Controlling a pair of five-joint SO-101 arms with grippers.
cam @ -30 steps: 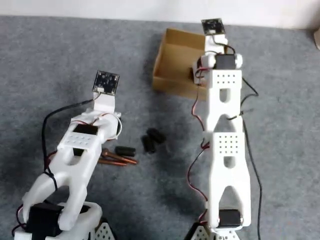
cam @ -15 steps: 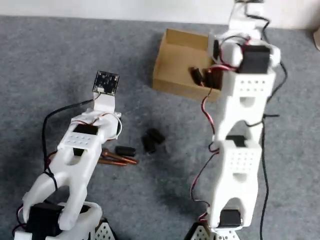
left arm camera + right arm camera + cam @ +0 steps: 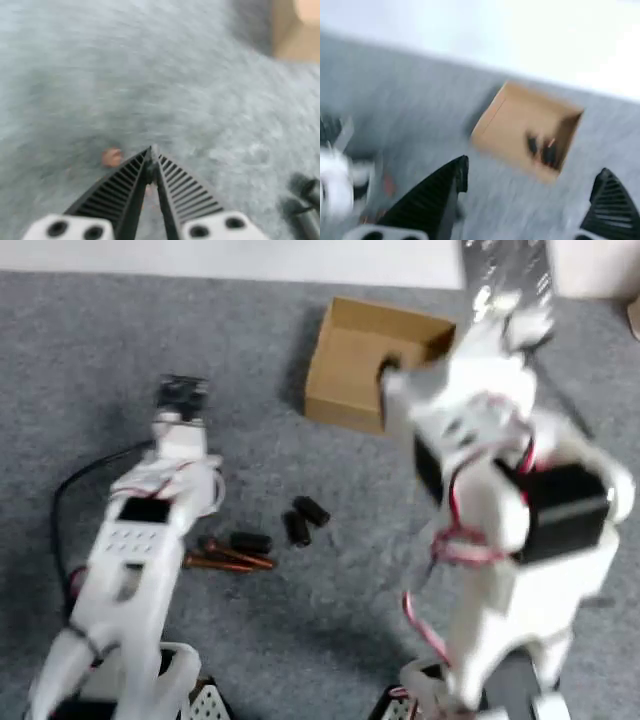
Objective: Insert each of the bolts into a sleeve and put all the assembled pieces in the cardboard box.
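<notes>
Your left claw (image 3: 151, 150) is closed, its ribbed fingers meeting at the tips low over the grey mat (image 3: 90, 350), with a copper bolt end (image 3: 111, 156) just beside the tips. Whether anything is pinched between the fingers, you cannot tell from here. From above, that arm lies beside two copper bolts (image 3: 225, 560) resting on the mat, with one black sleeve (image 3: 250, 542) just beside their far end. Two more sleeves (image 3: 310, 510) sit close together between the arms, apart from the bolts. Your right claw (image 3: 534, 167) is spread wide open and holds nothing, and its arm stands high over the table near the box (image 3: 340, 408). The box sits on the mat at the far side, and dark pieces (image 3: 542, 147) lie against one inner wall.
</notes>
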